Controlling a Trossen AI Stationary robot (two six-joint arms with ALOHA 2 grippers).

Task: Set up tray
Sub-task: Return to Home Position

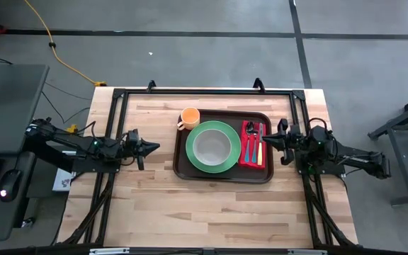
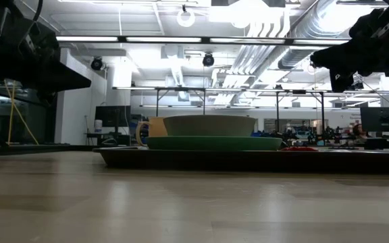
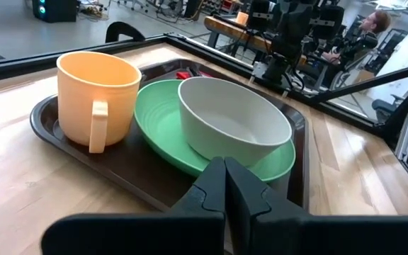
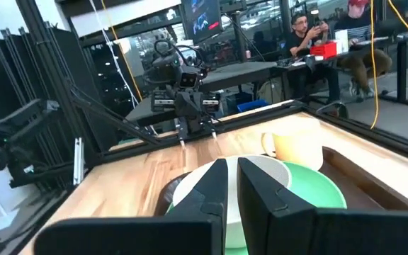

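Note:
The dark brown tray (image 1: 183, 167) lies flat on the wooden table, right of centre. On it sits a green plate (image 1: 193, 153) with a grey bowl (image 1: 212, 145) resting in it. An orange mug (image 1: 190, 117) stands at the tray's far left corner. A red napkin (image 1: 246, 160) with cutlery (image 1: 253, 144) lies at the tray's right end. My left gripper (image 1: 156, 146) hovers left of the tray, shut, pointing at it. My right gripper (image 1: 267, 140) hovers above the tray's right edge, shut. In the low view both grippers (image 2: 80, 81) (image 2: 319, 62) are well above the tabletop.
Black frame rails (image 1: 204, 91) run along the table's far, left and right edges. Bare wood (image 1: 204, 209) stretches between the tray and the near edge. People (image 4: 310, 28) sit in the room beyond the table, away from the arms.

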